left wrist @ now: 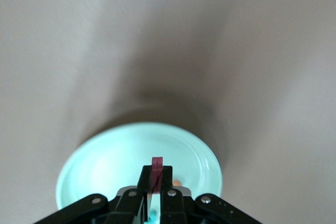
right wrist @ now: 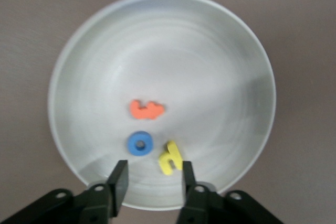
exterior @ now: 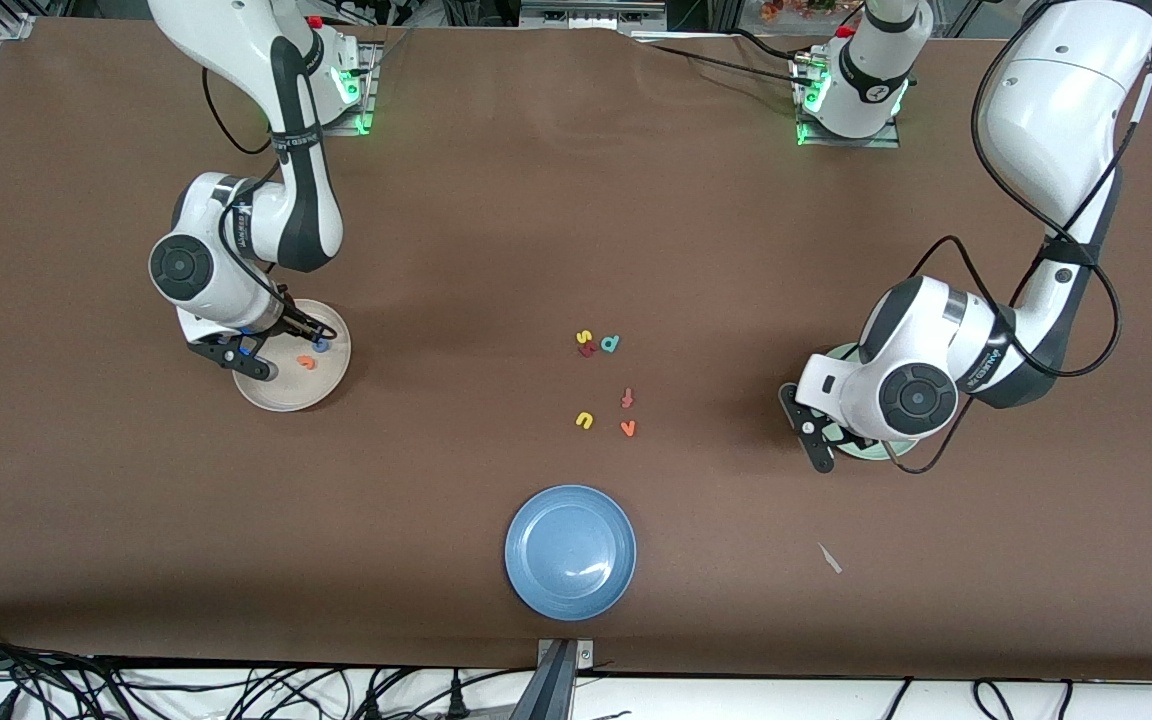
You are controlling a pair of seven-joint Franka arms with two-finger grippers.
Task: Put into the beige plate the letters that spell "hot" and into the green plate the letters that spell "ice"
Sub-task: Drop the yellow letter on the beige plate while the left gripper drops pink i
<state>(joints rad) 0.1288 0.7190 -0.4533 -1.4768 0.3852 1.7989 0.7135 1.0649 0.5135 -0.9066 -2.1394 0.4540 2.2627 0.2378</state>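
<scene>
Brown surface (exterior: 556, 200): our left gripper (left wrist: 156, 186), clamped on the dark red foam bar "i" (left wrist: 157, 167), should release low over the mint-green plate (left wrist: 105, 156); our right gripper (right wrist: 151, 178) stands parted over the beige plate (right wrist: 157, 40).

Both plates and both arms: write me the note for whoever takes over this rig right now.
Right end effector: open over the beige plate. The orange t, blue o and yellow h all lie in it, so "hot" is done.
Left end effector: shut on the dark red i, over the green plate. Something orange and something teal show in that plate under the fingers, likely the e and c.
Left to do: release the i into the green plate.
Leave the spare letters mid-table and the blue plate.
</scene>
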